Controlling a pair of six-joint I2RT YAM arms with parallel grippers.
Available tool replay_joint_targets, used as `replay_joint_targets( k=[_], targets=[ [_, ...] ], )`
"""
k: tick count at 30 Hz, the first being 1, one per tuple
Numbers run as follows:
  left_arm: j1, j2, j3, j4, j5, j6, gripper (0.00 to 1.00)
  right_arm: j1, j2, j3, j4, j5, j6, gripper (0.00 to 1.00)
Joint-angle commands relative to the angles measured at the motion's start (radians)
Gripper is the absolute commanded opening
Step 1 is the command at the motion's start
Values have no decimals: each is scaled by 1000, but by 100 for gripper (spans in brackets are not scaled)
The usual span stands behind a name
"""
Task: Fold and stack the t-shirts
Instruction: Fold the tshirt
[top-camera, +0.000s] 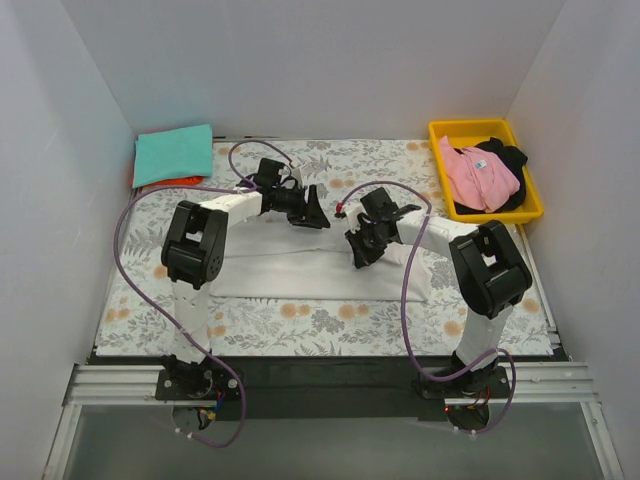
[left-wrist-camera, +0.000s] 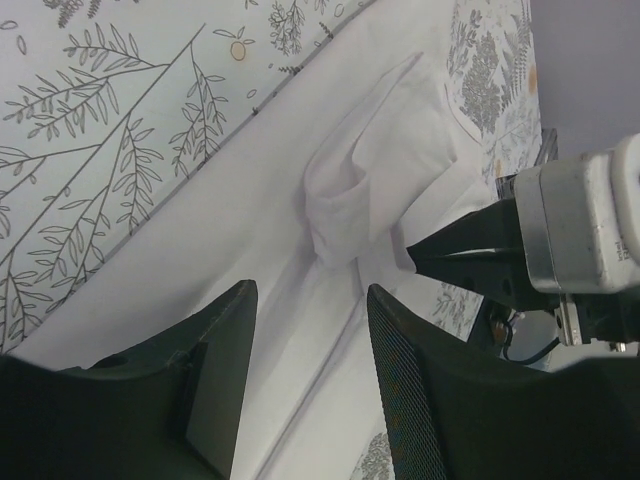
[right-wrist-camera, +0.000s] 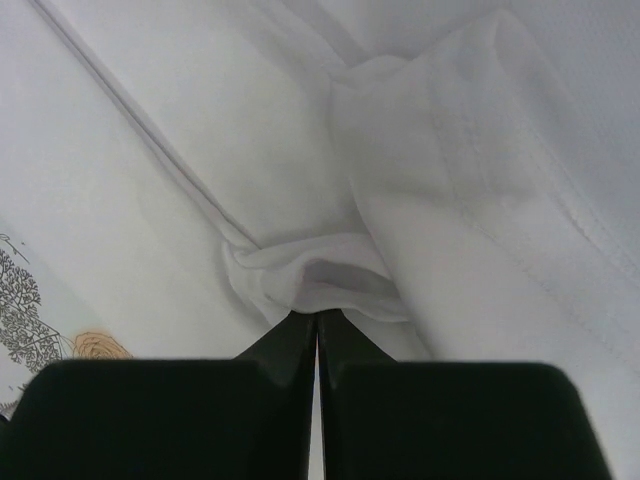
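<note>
Currently white t-shirt (top-camera: 300, 272) lies flat mid-table on floral cloth (top-camera: 330, 322), long axis left-to-right. Its raised fold is pinched by right gripper (right-wrist-camera: 318, 318), fingers pressed fully together. Over far edge hovers left gripper (left-wrist-camera: 310, 320), fingers spread, empty. Pinched fold sits just beyond them, toward right arm.
</note>
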Motion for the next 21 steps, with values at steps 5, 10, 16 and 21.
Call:
replay_joint_targets(
  k=[5, 10, 16, 21],
  targets=[
    [-35, -7, -3, 53, 44, -43, 46, 30, -35, 10, 51, 78, -15, 1],
    [-52, 22, 16, 54, 34, -49, 46, 38, -40, -3, 98, 92, -20, 1],
    [-64, 62, 43, 54, 24, -75, 45, 54, -84, -46, 152, 78, -18, 1],
    [-76, 77, 49, 56, 23, -72, 45, 64, -52, -39, 158, 74, -13, 1]
  ],
)
